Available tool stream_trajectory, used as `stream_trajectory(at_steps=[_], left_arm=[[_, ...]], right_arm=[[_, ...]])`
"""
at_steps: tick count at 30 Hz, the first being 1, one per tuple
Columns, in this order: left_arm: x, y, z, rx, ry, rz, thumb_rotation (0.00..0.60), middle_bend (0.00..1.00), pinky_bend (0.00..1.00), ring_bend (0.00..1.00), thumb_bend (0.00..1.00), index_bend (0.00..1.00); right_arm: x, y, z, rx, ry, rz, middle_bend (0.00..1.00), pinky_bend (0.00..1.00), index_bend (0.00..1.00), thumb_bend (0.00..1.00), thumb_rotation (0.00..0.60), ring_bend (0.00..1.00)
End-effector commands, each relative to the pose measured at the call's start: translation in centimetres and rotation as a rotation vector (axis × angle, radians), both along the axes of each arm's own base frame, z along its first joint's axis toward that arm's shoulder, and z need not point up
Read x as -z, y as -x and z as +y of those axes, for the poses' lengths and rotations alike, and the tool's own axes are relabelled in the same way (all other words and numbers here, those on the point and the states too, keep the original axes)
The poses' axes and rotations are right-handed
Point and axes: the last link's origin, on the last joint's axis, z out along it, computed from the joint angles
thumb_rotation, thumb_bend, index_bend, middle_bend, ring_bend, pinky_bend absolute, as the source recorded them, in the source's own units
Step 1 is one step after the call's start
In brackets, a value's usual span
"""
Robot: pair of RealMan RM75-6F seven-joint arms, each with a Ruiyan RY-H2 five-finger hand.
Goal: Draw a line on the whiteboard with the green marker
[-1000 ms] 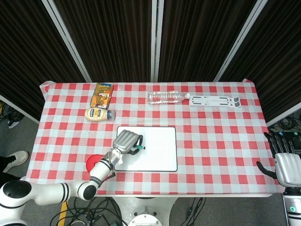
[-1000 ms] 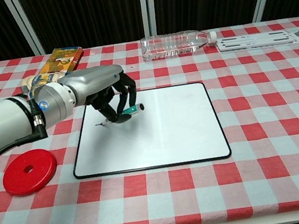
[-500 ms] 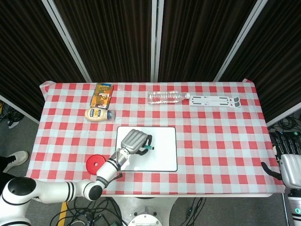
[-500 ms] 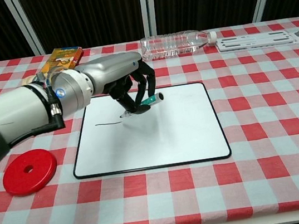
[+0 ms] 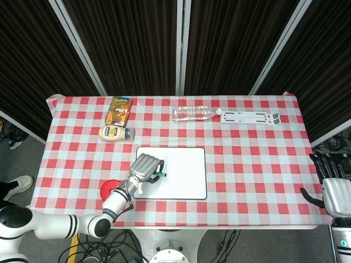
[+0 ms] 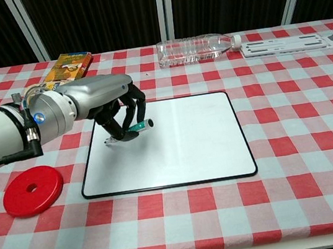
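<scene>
At the far left of the checked table (image 6: 319,139) a red disc (image 6: 33,190) lies flat near the front edge, with a mayonnaise bottle (image 5: 115,132) and an orange packet (image 5: 119,109) further back. The left hand (image 6: 115,104) reaches over the left part of the whiteboard (image 6: 181,141), fingers curled down around the green marker (image 6: 136,128), which it holds tilted with its tip at or just above the board; whether it touches is unclear. A clear water bottle (image 6: 196,48) lies on its side behind the board, a white folded stand (image 6: 295,44) to its right. The right hand (image 5: 333,189) hangs off the table's right edge, fingers spread, holding nothing.
</scene>
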Motion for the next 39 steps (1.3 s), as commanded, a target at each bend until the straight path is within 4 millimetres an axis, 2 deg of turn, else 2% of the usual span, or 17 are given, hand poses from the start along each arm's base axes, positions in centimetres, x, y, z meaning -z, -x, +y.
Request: stream_trajectory(at_steps=[1,10,23,28,31,34,39], left_arm=[[0.4,0.3,0.1,-0.009,0.004,0.007,0.600,0.61,0.94,0.83,0.44,0.60],[2.0,-1.1,-0.2,-0.005,0.050,-0.026,0.600,0.61,0.94,0.83,0.44,0.60],[4.8,-5.5,-0.7,0.051,0.096,-0.069,0.600,0.61,0.94,0.83,0.44,0.60],[2.7,-6.7,-1.1,0.099,0.054,-0.106,0.600,0.61,0.94,0.83,0.44,0.60],[-0.2,-6.4,-0.8,0.114,-0.006,-0.127,0.600,0.62,0.94,0.83,0.44,0.60],[-2.6,-5.1,-0.3,0.121,-0.082,-0.111,0.600,0.61,0.94,0.83,0.44,0.60],[-5.5,-0.8,0.6,0.154,-0.255,0.058,0.600,0.61,0.94,0.83,0.44,0.60]], right_arm=[[0.0,0.0,0.0,0.003,-0.003,0.001,0.02,0.00,0.00,0.15,0.600,0.00],[-0.2,0.2,0.1,0.015,-0.003,0.005,0.02,0.00,0.00,0.15,0.600,0.00],[-1.5,1.1,1.1,0.052,0.027,0.014,0.02,0.00,0.00,0.14,0.600,0.00],[-1.7,1.1,1.1,0.048,0.036,0.007,0.02,0.00,0.00,0.14,0.600,0.00],[-1.5,0.9,0.8,0.032,0.030,0.001,0.02,0.00,0.00,0.14,0.600,0.00],[-1.3,0.7,0.5,0.015,0.022,-0.002,0.02,0.00,0.00,0.14,0.600,0.00],[-0.8,0.4,0.1,-0.003,0.008,-0.007,0.02,0.00,0.00,0.14,0.600,0.00]])
